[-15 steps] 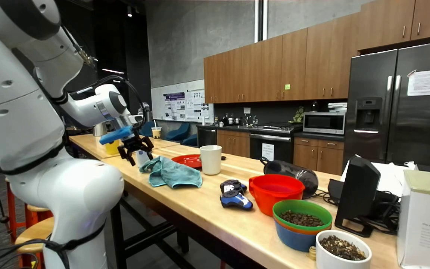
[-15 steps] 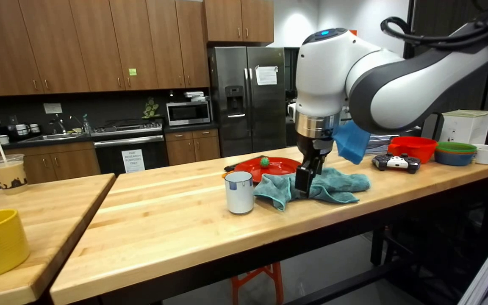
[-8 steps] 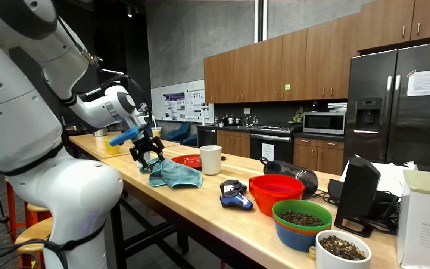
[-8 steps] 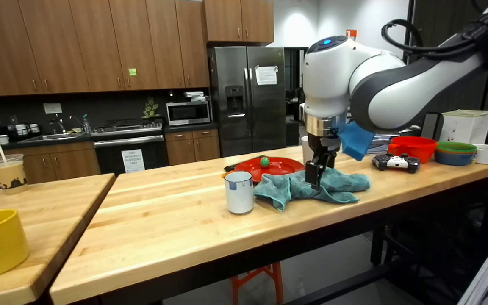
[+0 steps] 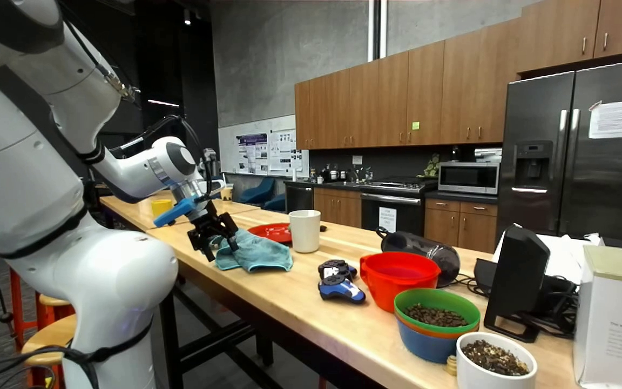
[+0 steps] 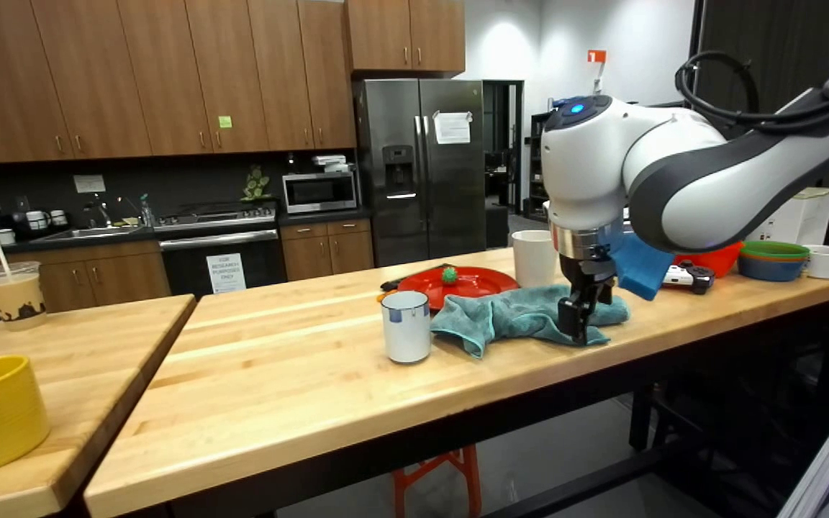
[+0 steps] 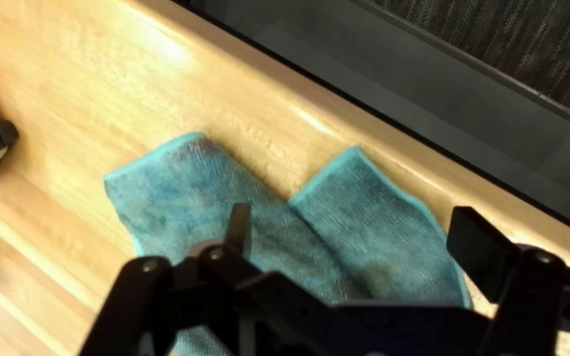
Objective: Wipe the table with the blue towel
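Note:
The blue-green towel lies crumpled on the wooden table (image 6: 278, 388) near its front edge, and shows in both exterior views (image 5: 262, 253) (image 6: 508, 316). In the wrist view the towel (image 7: 384, 232) has a folded flap and a corner between the fingers. My gripper, in both exterior views (image 5: 222, 249) (image 6: 577, 334), points down over the towel's front part. In the wrist view the gripper (image 7: 356, 235) is open, with one finger over the towel and one beside its outer edge. Nothing is held. Whether the fingertips touch the towel cannot be told.
A white cup (image 6: 534, 259) and a red plate (image 6: 483, 282) stand behind the towel. A white mug with blue patches (image 6: 407, 327) is beside it. Game controllers (image 5: 340, 289), a red bowl (image 5: 397, 275) and stacked bowls (image 5: 435, 329) are farther along the table. The table edge (image 7: 314, 118) is close.
My gripper has come lower and moved along the towel, rightward in both exterior views, toward the table's front edge. It stays open. The towel has not visibly moved.

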Tool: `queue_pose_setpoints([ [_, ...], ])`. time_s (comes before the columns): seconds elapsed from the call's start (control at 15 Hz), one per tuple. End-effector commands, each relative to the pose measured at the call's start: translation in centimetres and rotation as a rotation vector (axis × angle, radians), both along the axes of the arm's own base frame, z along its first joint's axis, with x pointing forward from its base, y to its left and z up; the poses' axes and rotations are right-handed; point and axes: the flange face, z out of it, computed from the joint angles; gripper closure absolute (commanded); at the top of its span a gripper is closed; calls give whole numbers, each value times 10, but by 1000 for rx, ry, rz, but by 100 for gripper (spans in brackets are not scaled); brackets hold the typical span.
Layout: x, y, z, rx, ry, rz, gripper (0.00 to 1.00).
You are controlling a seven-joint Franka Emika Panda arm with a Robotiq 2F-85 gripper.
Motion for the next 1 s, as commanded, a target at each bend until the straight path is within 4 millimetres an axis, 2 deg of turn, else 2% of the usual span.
queue_pose_setpoints([
  [0.0,-12,-4,0,-11,-18,-19,0],
  [0.27,-13,1,1,-4,-30,-15,0],
  [0.53,-17,14,0,22,-41,-2,0],
  [0.67,-20,22,-1,35,-47,7,16],
  [0.73,-22,25,-1,40,-49,13,17],
  [0.8,-23,27,-2,41,-52,19,16],
  [0.87,-24,29,-2,41,-52,25,6],
  [0.93,-25,31,-3,40,-55,29,4],
])
